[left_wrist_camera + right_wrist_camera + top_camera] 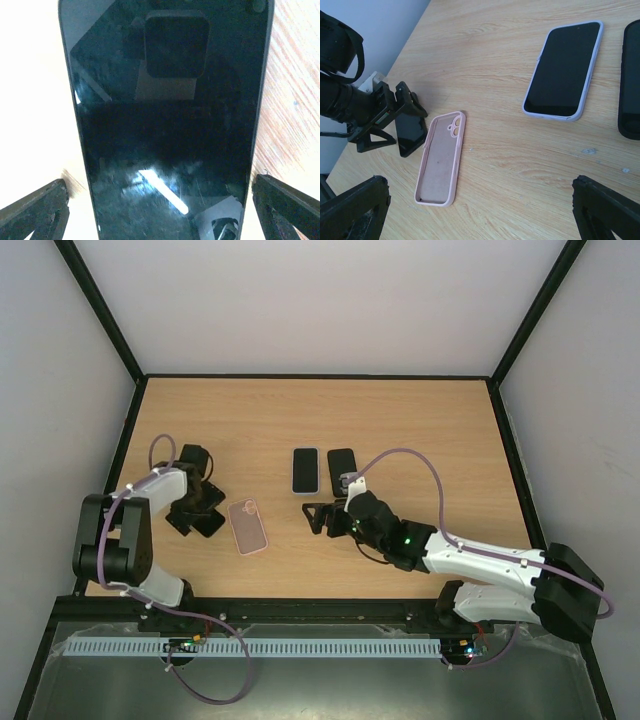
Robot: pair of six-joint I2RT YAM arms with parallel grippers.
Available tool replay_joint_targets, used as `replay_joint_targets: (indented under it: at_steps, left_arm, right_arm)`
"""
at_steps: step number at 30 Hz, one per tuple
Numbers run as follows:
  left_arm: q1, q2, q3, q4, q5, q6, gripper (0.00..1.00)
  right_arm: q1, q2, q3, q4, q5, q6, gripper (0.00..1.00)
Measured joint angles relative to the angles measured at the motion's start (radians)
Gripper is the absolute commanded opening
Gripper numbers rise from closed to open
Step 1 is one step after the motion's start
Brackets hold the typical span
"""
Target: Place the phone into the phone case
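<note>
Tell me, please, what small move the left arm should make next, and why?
Probably close the left gripper on the glossy black phone: its open fingers straddle the phone's sides, and the empty pink phone case lies just beside it.

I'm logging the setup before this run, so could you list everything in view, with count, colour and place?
phone case: one, pink, empty, open side up, left of the table's centre.
bare phone: one, black, flat on the table beside the phone case, between the left arm's jaws.
cased phone: one, dark screen in a pale lilac case, mid-table.
dark phone: one, black, just right of the cased phone.
table: one, light wood, pale walls around it.
left arm: one, white and black, jaws open astride the bare phone.
right arm: one, white and black, jaws open and empty, near the table's centre.
</note>
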Motion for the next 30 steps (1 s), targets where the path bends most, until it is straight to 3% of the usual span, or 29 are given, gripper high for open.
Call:
replay_joint_targets:
  at_steps: [6, 13, 30]
  left_arm:
    - [0.038, 0.043, 0.037, 0.003, -0.006, 0.076, 0.97]
    - [0.048, 0.066, 0.056, 0.013, -0.008, 0.109, 0.85]
    - [0.030, -0.016, -0.025, 0.080, -0.026, 0.120, 0.68]
  right_arm:
    - [0.000, -0.014, 0.000, 0.000, 0.006, -0.006, 0.98]
    - [0.000, -0.013, 0.000, -0.001, 0.006, -0.007, 0.97]
    - [0.000, -0.004, 0.018, -0.027, 0.006, 0.005, 0.98]
